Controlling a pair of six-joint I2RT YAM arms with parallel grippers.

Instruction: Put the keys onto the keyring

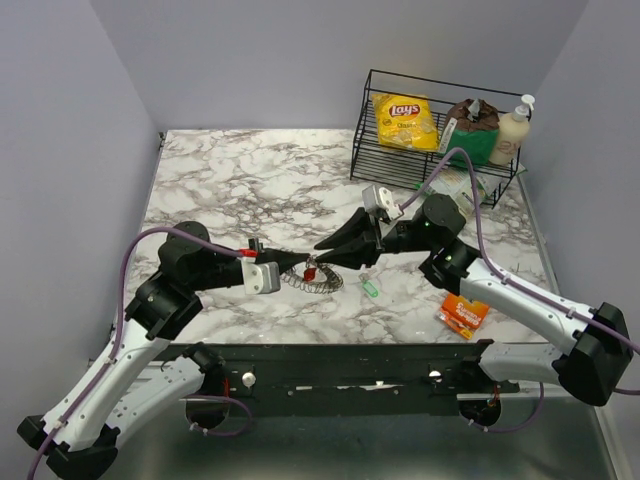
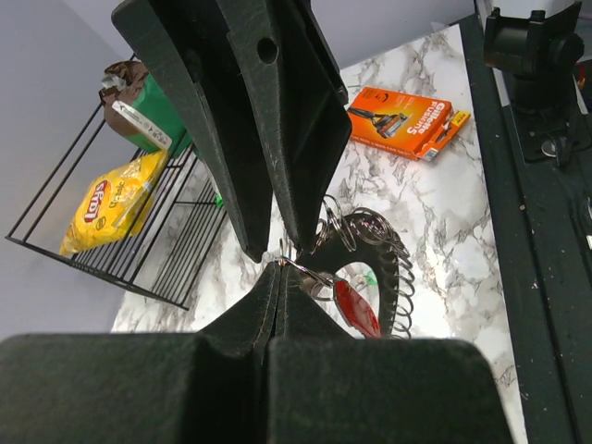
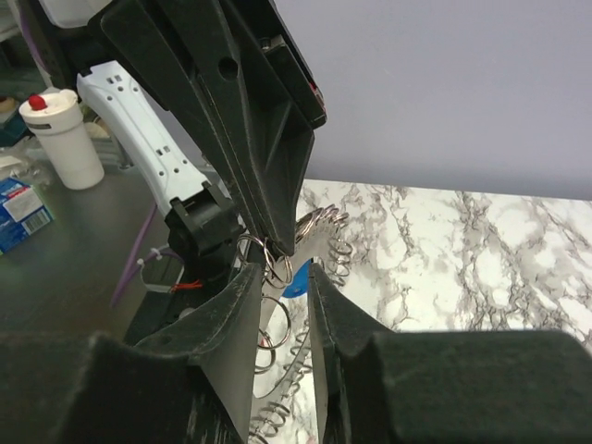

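Note:
The keyring [image 1: 325,283], a grey coiled ring, is held up above the marble between my grippers. It also shows in the left wrist view [image 2: 400,268] and the right wrist view [image 3: 326,225]. My left gripper [image 1: 303,262] [image 2: 280,262] is shut on a thin wire loop that carries the red key [image 2: 356,310] [image 1: 311,271]. My right gripper [image 1: 322,262] [image 3: 285,268] meets it tip to tip, jaws slightly apart around small split rings and the blue key [image 3: 297,282]. The pale green key [image 1: 370,288] [image 2: 370,277] lies loose to the right.
An orange packet [image 1: 464,315] [image 2: 407,120] lies near the front right. A black wire basket [image 1: 370,150] at the back right holds a yellow Lays bag [image 1: 405,120], a brown and green packet and a bottle.

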